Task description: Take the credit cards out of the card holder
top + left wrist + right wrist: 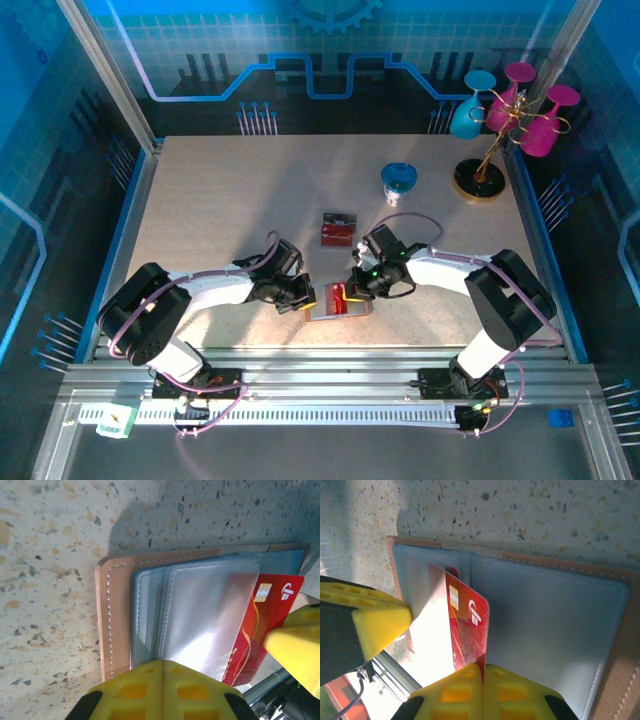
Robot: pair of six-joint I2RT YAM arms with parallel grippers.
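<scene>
card holder [322, 312] [112, 615] [545, 630]: is lying open and flat on the table [220, 200] near its front edge, between the two grippers; i am seeing a tan stitched rim around a pale grey-blue inside.
left gripper [303, 295] [162, 680]: is sitting at the holder's left side, its yellow fingers closed together over the edge of the clear sleeves [200, 610]; i am not making out whether a sleeve is caught between them.
dark and red piece [338, 228]: is lying further back on the table, well apart from the holder; it is too small for me to be telling what it is.
red card [345, 298] [265, 615] [467, 625]: is sticking partway out of a clear sleeve, chip and logo showing, its other end tucked under the plastic.
right gripper [357, 285] [482, 675]: is pinching the red card's free edge, yellow fingers clamped on it.
blue cup [399, 181]: is standing behind the right gripper, apart from it.
glass stand [482, 178]: is standing at the far right corner, carrying pink and teal glasses.
</scene>
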